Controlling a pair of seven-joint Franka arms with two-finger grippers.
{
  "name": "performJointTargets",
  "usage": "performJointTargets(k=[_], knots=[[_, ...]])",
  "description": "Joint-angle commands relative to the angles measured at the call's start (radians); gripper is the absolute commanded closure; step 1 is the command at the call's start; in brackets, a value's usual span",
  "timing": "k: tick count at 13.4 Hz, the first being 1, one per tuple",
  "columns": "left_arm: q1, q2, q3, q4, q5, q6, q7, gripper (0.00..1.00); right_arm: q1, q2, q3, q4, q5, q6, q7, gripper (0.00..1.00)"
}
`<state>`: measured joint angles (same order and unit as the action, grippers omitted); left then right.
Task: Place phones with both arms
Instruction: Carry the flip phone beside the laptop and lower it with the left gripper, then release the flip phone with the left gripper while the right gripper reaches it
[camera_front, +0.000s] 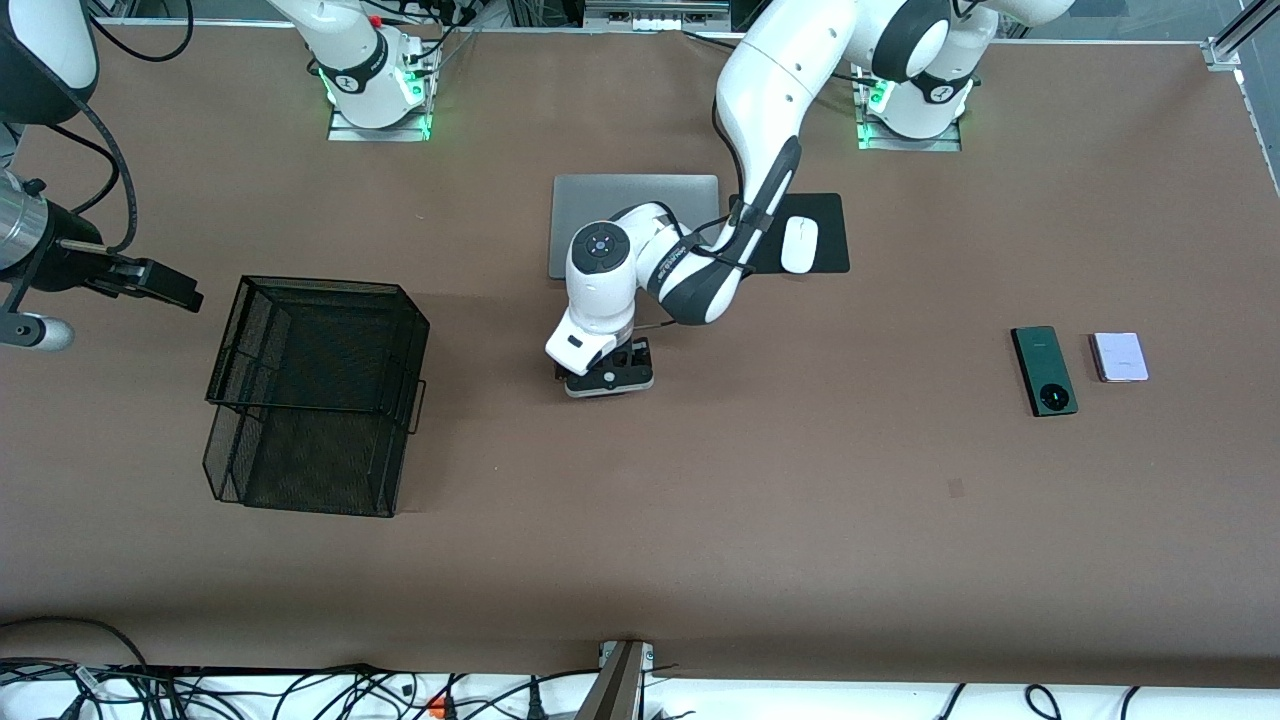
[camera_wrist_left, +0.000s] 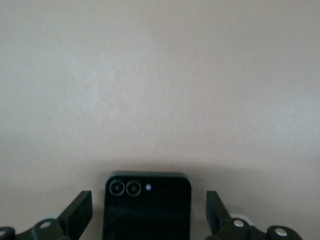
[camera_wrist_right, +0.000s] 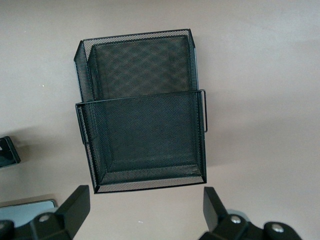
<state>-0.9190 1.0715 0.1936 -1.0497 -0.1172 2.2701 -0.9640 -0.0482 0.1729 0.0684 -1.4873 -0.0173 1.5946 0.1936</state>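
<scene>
I count three phones on my desk (camera_front: 900, 520): one black phone (camera_wrist_left: 147, 207), one dark green phone (camera_front: 1043, 370) and one pale lilac phone (camera_front: 1119, 357). There is one black mesh basket (camera_front: 318, 394) with two compartments, one grey laptop (camera_front: 634, 200), one white mouse (camera_front: 799, 244) and one black mouse pad (camera_front: 826, 218).

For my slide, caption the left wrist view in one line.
Left gripper open, fingers astride the small squarish black phone lying flat on the brown table.

The long phone (camera_front: 1043, 370) lies just beside the pale lilac phone (camera_front: 1119, 357), well apart from the basket (camera_front: 315, 395), which seems to hold nothing.
</scene>
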Motion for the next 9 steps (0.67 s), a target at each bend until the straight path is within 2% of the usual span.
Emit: performJointTargets(k=[1, 3, 6, 9], knots=[[0.031, -0.076, 0.009, 0.000, 0.024, -0.124, 0.019, 0.00, -0.001, 0.016, 0.005, 0.019, 0.007, -0.019, -0.008, 0.00], [0.068, -0.174, 0.003, -0.088, 0.016, -0.213, 0.118, 0.00, 0.039, 0.019, 0.022, 0.019, 0.011, -0.016, 0.007, 0.00], [0.109, -0.336, 0.004, -0.307, 0.019, -0.224, 0.241, 0.00, 0.170, 0.066, 0.028, 0.027, 0.020, 0.002, 0.071, 0.00], [0.181, -0.490, 0.009, -0.525, 0.030, -0.225, 0.400, 0.00, 0.315, 0.135, 0.028, 0.028, 0.066, 0.134, 0.208, 0.00]])
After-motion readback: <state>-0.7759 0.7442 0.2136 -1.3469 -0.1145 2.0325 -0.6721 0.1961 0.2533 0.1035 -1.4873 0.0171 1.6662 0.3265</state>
